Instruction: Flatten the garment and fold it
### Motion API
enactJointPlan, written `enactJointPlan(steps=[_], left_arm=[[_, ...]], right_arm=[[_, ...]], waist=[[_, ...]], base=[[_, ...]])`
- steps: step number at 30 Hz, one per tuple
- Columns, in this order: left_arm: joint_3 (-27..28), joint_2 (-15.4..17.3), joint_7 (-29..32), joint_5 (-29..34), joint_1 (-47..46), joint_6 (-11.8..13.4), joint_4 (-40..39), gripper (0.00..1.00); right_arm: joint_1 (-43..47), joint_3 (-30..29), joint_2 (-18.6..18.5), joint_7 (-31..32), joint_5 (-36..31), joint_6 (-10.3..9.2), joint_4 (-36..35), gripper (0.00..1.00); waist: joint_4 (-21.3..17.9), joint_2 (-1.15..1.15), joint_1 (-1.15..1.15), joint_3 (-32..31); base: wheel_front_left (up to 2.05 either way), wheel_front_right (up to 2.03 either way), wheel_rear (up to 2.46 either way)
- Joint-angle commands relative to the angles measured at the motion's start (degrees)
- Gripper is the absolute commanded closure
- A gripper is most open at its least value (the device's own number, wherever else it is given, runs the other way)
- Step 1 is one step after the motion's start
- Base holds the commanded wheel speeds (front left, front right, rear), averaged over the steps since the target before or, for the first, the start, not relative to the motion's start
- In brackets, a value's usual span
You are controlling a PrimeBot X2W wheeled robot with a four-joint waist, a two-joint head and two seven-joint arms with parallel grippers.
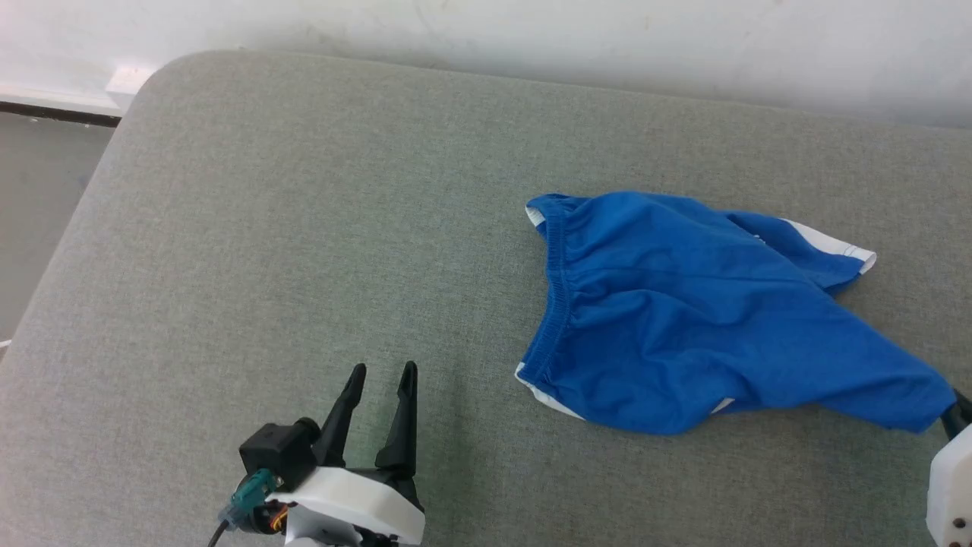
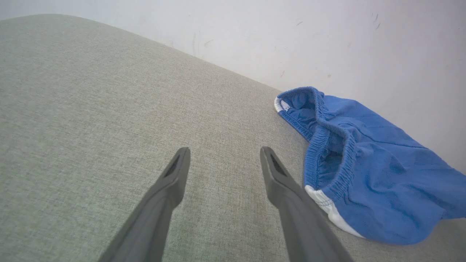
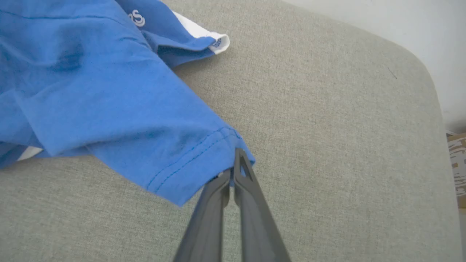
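The garment, bright blue shorts with white side stripes, lies crumpled on the right half of the grey table. Its gathered waistband faces my left gripper and gapes open. My right gripper is shut on the hem of one leg at the garment's near right corner. My left gripper stands open above bare table, left of the waistband, with nothing between its fingers. A small white logo shows on the other leg.
A white wall runs along the table's far edge. The table's rounded left corner drops to a grey floor. A cardboard-coloured object sits beyond the table's right edge. Bare table surface stretches left of the garment.
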Motion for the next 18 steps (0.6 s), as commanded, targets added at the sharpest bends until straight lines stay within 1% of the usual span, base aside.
enactJointPlan(steps=[1, 2, 3, 4, 6, 7, 12, 15, 18], left_arm=[[-0.16, 0.34, 0.2, -0.33, -0.08, -0.32, 0.19, 0.0], [-0.19, 0.43, 0.25, -0.35, -0.03, -0.3, 0.21, 0.0], [-0.21, 0.54, 0.29, -0.34, 0.06, -0.26, 0.2, 0.0], [-0.26, 0.67, 0.34, -0.3, 0.15, -0.21, 0.18, 0.0], [-0.38, 0.88, 0.43, -0.2, 0.38, -0.1, 0.02, 0.0], [-0.38, 0.88, 0.43, -0.2, 0.38, -0.1, 0.02, 0.0], [-0.44, 1.37, 0.32, 0.14, 1.08, 0.18, -1.19, 0.0], [-0.31, 1.63, 0.18, 0.23, 1.84, 0.23, -2.37, 0.0], [-0.05, 1.85, 0.0, 0.4, 2.63, 0.13, -3.87, 0.0]], right_arm=[[0.49, -0.04, -0.17, -0.91, -1.3, -0.05, 1.34, 1.0], [0.41, 0.14, -0.42, -1.75, -2.23, -0.05, 2.0, 0.82], [0.23, 0.32, -0.57, -2.65, -3.2, -0.05, 2.62, 0.54], [-0.09, 0.43, -0.54, -3.68, -4.0, -0.05, 3.2, 0.0], [-1.21, 0.88, -0.06, -6.4, -4.71, -0.05, 3.69, 0.0], [-1.21, 0.88, -0.06, -6.4, -4.71, -0.05, 3.69, 0.0], [-3.11, 2.29, 2.06, -12.59, -4.7, -0.05, 2.97, 0.0], [-3.35, 2.82, 5.01, -16.95, -5.38, -0.05, 1.13, 0.0], [-2.48, 3.86, 9.04, -22.97, -7.59, -0.05, -1.24, 0.0]], waist=[[-0.13, 0.0, 0.0, -0.34], [-0.26, 0.0, 0.0, -0.54], [-0.43, 0.0, 0.0, -0.75], [-0.64, 0.0, 0.0, -1.04], [-1.04, 0.0, 0.0, -1.6], [-1.04, 0.0, 0.0, -1.6], [-2.29, 0.0, 0.0, -3.18], [-3.3, 0.0, 0.0, -4.0], [-4.39, 0.0, 0.0, -4.47]], base=[[0.0, 0.0, 0.0], [0.0, 0.0, 0.0], [0.0, 0.0, 0.0], [0.0, 0.0, 0.0], [0.0, 0.0, 0.0], [0.0, 0.0, 0.0], [0.0, 0.0, 0.0], [0.0, 0.0, 0.0], [0.0, 0.0, 0.0]])
